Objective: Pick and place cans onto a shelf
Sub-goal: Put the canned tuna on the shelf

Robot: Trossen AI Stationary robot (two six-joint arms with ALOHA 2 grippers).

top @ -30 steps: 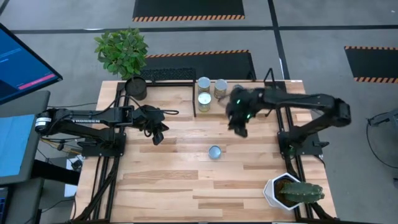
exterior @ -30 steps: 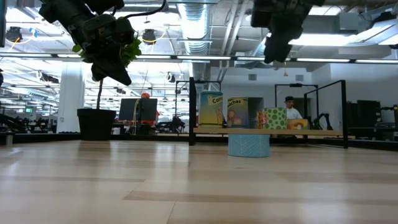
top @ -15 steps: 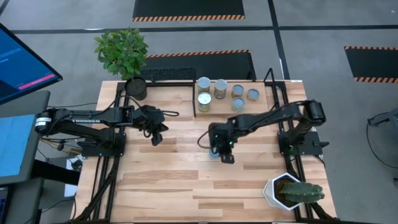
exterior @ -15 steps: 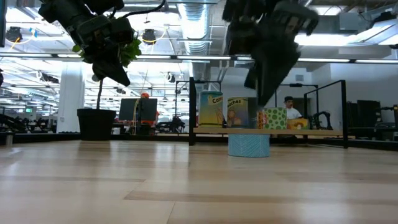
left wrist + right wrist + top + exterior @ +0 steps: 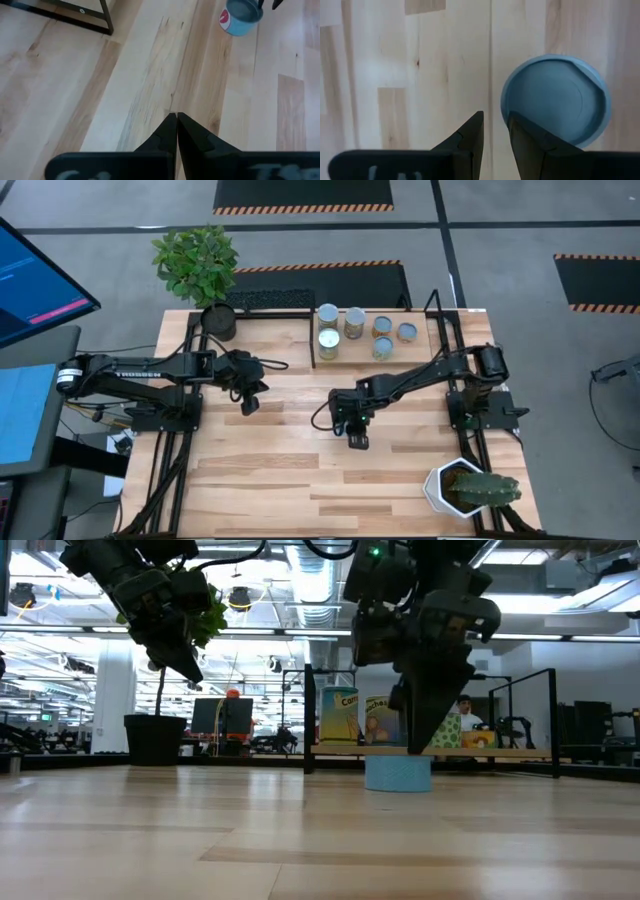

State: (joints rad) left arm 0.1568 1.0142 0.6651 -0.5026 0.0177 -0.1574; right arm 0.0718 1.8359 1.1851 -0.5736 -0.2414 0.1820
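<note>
Six cans on the shelf (image 5: pixel 360 340) in the high view, at the table's (image 5: pixel 280 470) far edge: three with silvery tops at left, three pale-blue at right. Leafy plant (image 5: pixel 196 262) in a black pot sits at the far-left corner, white cactus pot (image 5: pixel 452 488) at the near-right corner. Left gripper (image 5: pixel 250 402) hangs over bare wood left of centre. Right gripper (image 5: pixel 356 438) is over mid-table; the arm hides the loose can under it.

Low view: loose can (image 5: pixel 398 773) is a short pale-blue cylinder with a fine patterned side, standing on the table in front of the shelf. Right gripper (image 5: pixel 422 736) hangs just above it, blocking part of the shelf cans behind; their labels are green, yellow and orange. Shelf is thin black rod with a light board. A person shows in the room behind.

Left wrist view: left gripper (image 5: pixel 176 119) fingers pressed together, over plank-grain wood; loose can (image 5: pixel 240 16) well ahead.

Right wrist view: right gripper (image 5: pixel 494 120) fingers nearly together, narrow gap, gripping nothing. Loose can's (image 5: pixel 555 100) round pale-blue top lies directly below, one fingertip overlapping its rim.
</note>
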